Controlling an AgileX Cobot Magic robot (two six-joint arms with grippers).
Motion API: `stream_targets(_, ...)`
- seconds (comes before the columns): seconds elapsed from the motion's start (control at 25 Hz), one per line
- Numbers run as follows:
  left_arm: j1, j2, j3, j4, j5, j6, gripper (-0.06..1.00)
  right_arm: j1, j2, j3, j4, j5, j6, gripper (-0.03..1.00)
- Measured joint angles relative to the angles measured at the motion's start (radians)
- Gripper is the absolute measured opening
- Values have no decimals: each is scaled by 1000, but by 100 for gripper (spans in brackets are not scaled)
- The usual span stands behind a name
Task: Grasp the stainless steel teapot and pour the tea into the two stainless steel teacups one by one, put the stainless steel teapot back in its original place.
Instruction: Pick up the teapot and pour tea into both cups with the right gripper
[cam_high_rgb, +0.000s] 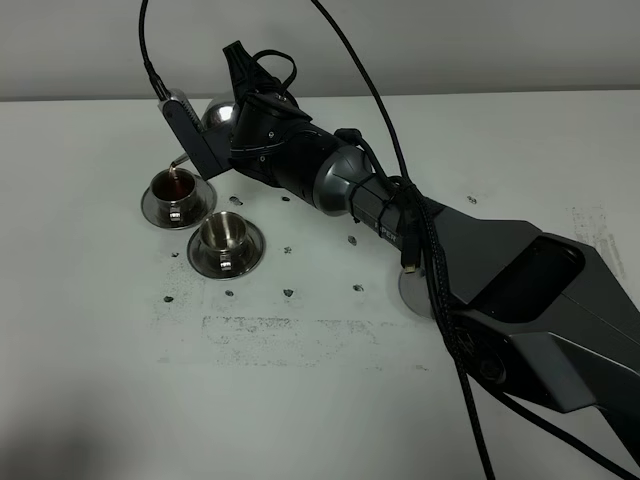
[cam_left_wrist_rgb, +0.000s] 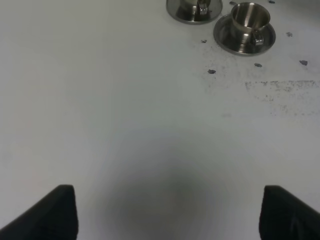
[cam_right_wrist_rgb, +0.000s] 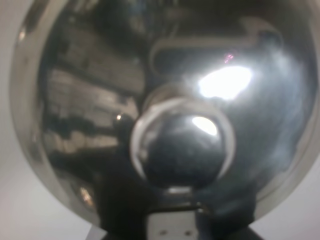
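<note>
Steel teapot (cam_high_rgb: 221, 110) clenched in right tool (cam_high_rgb: 203, 132), tilted over far teacup (cam_high_rgb: 176, 189) | left tool (cam_left_wrist_rgb: 167, 212) spread, empty

looks like a robot lab bench to me, plain white table (cam_high_rgb: 120, 400) scuffed with dark specks (cam_high_rgb: 289, 293), bare grey wall (cam_high_rgb: 480, 45) right behind it, black cables (cam_high_rgb: 425, 245) strapped along my right arm (cam_high_rgb: 520, 280), flat even indoor light all over

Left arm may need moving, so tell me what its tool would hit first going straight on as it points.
Probably the bare table: the left tool points at open tabletop. The nearer cup and the farther cup lie off to one side of that line, though depth is unclear.
</note>
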Motion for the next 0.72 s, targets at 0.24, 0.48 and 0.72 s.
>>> stream_targets(0.24, 0, 0, 0, 0, 0, 0, 72, 0, 0, 0, 0, -3, 1, 17)
stream_targets(0.48, 0, 0, 0, 0, 0, 0, 72, 0, 0, 0, 0, -3, 3, 17)
stream_targets(0.72, 0, 0, 0, 0, 0, 0, 72, 0, 0, 0, 0, -4, 3, 17)
